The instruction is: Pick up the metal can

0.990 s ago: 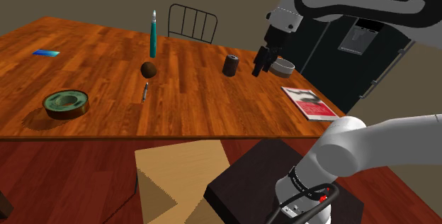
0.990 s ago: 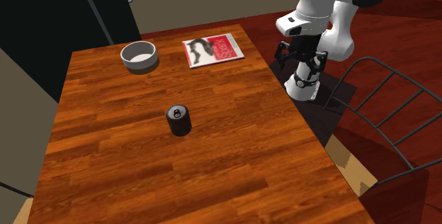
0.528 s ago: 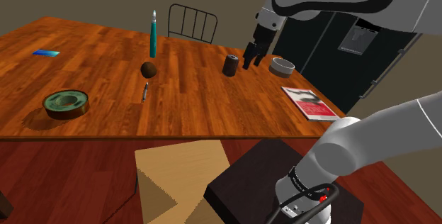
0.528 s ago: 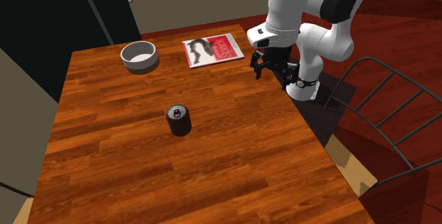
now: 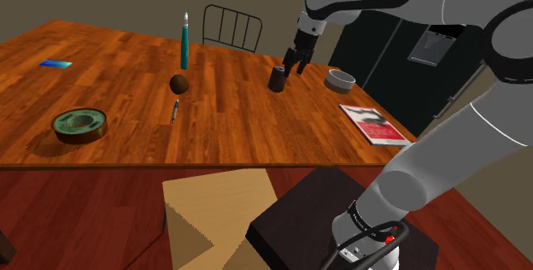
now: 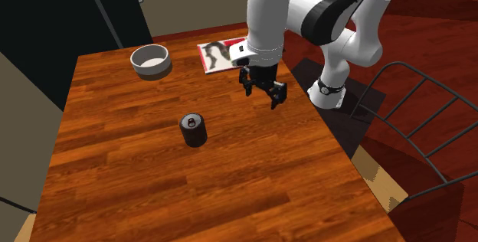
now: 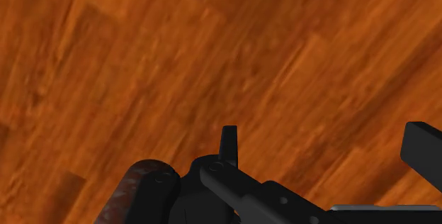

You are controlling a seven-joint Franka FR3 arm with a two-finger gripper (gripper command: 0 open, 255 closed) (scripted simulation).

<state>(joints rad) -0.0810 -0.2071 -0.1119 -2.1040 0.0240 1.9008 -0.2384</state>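
Note:
The can (image 5: pixel 278 79) is a dark cylinder standing upright on the wooden table (image 5: pixel 120 97). In the second exterior view the can (image 6: pixel 193 130) shows its round top with a pull tab. My black gripper (image 5: pixel 293 61) hangs open above the table, close beside the can on the shoulder view's right. In the second exterior view the gripper (image 6: pixel 264 96) is up and to the right of the can and apart from it. The wrist view has the gripper (image 7: pixel 326 144) open, its fingers wide apart over bare wood, with nothing between them.
A grey bowl (image 6: pixel 151 60) and a magazine (image 6: pixel 230 53) lie near the arm's side. Farther along stand a teal bottle (image 5: pixel 184 42), a brown ball (image 5: pixel 178 83), a pen (image 5: pixel 175 110) and a green round tin (image 5: pixel 79 126). A wire chair (image 6: pixel 421 125) stands by the table.
The arm has swung from beyond the table's edge near the magazine to over the table, close to the can. The fingers have stayed apart, and the can has not moved.

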